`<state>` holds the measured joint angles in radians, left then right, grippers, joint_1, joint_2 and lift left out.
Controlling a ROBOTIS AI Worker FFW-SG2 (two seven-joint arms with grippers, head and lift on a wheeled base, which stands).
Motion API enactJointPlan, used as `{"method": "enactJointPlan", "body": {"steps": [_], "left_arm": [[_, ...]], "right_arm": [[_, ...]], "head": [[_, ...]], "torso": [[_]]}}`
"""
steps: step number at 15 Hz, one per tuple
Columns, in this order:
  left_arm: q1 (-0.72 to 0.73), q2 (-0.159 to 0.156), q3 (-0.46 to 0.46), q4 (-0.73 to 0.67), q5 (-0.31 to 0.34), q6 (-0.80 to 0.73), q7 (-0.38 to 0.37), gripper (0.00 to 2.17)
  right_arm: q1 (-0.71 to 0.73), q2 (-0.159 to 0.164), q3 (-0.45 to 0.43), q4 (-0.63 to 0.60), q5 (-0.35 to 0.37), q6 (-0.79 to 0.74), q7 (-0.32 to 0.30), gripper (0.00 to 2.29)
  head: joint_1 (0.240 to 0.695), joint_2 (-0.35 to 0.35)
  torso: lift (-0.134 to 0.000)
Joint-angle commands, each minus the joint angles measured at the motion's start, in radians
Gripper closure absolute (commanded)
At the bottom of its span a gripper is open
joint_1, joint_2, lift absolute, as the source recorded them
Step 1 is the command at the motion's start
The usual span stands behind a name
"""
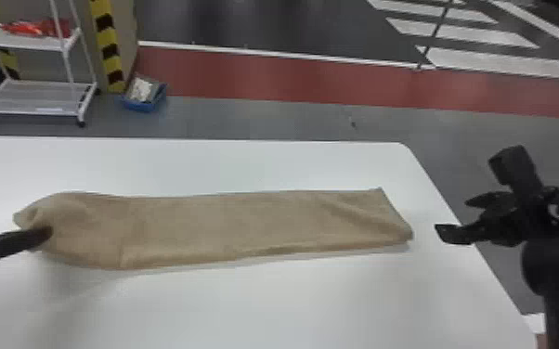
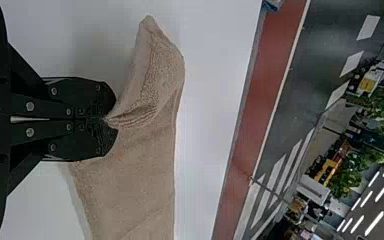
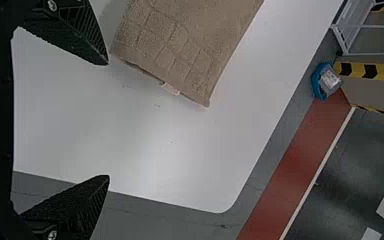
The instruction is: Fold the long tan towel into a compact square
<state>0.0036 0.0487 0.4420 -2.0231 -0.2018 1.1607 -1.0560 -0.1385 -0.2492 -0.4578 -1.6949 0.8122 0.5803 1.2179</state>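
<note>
A: At left, where do we find the claw?

B: We see the left gripper [image 1: 47,233] clamped on the tan towel [image 1: 246,222], its fingers together on a pinch of cloth near the left end, which puckers above the white table [image 1: 246,306].

A: How do we rate the fabric?

B: Light, soft and limp, we judge, with a nap that should resist slipping and nothing to break. One narrow pinch could bring the end over bunched, so we would want the edge spread before folding. At center, the towel stretches long and fairly flat across the tabletop, its compact square yet to be made.

A: And at right?

B: The right end lies on the table, a slanting ripple running through it. We would take it near a corner, deep enough to catch every layer. On its edge, in the right wrist view, we spot a small pale tag [image 3: 170,88]; any writing on it is too small for us to read. Farthest right, the right gripper [image 3: 107,120] hangs near that end, fingers wide apart, holding nothing.
</note>
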Motion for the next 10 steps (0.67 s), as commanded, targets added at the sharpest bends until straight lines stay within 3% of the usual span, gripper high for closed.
{"method": "enactJointPlan", "body": {"steps": [1,7,8,10], "left_arm": [[-0.005,0.0,0.021,-0.086,0.001,0.084,-0.019,1.98],[-0.036,-0.026,-0.049,-0.272,0.024,0.324,-0.022,1.98],[-0.031,-0.049,-0.092,-0.298,0.012,0.324,-0.018,1.98],[-0.03,-0.051,-0.235,-0.316,-0.024,0.324,0.034,1.98]], "right_arm": [[0.005,-0.001,-0.019,-0.002,-0.013,-0.01,0.0,0.07],[0.033,-0.001,-0.045,-0.034,-0.027,-0.007,0.011,0.07],[0.037,-0.001,-0.053,-0.034,-0.034,-0.007,0.012,0.07],[0.042,-0.001,-0.061,-0.038,-0.034,-0.007,0.014,0.07]], "head": [[0.695,-0.202],[0.695,-0.236],[0.695,-0.247],[0.695,-0.276]], "torso": [[-0.124],[-0.124],[-0.124],[-0.124]]}}
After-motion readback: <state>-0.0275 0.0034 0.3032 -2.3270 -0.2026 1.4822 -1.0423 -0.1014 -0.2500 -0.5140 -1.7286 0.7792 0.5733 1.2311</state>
